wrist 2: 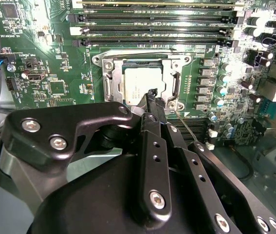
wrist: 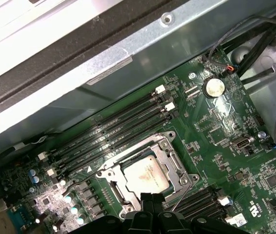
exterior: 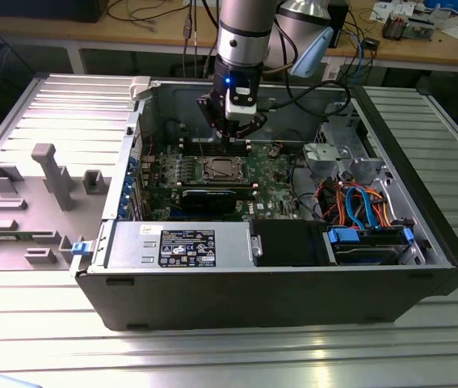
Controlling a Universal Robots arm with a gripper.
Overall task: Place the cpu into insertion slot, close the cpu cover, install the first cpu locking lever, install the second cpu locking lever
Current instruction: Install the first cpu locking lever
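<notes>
The cpu [wrist 2: 138, 84] lies flat in the insertion slot [wrist 2: 104, 64] on the green board, its silver-grey top showing. The cpu cover [wrist 2: 175, 86] is down around the chip as a silvery frame. In the first wrist view the cpu [wrist: 146, 174] sits inside the cover [wrist: 171, 157]. My gripper [wrist 2: 152, 95] hovers just over one edge of the chip, fingers shut together with nothing seen between them. A thin wire locking lever [wrist 2: 186, 129] slants out from the socket corner beside the fingertips [wrist: 146, 199]. In the exterior view my gripper [exterior: 233, 137] hangs above the slot [exterior: 219, 170].
Long black memory slots [wrist 2: 152, 29] run along one side of the socket. The case [exterior: 277, 283] holds a power supply [exterior: 184, 246], a drive cage with orange and blue cables [exterior: 358, 202] and metal walls. A grey fixture plate [exterior: 43, 186] lies at the exterior view's left.
</notes>
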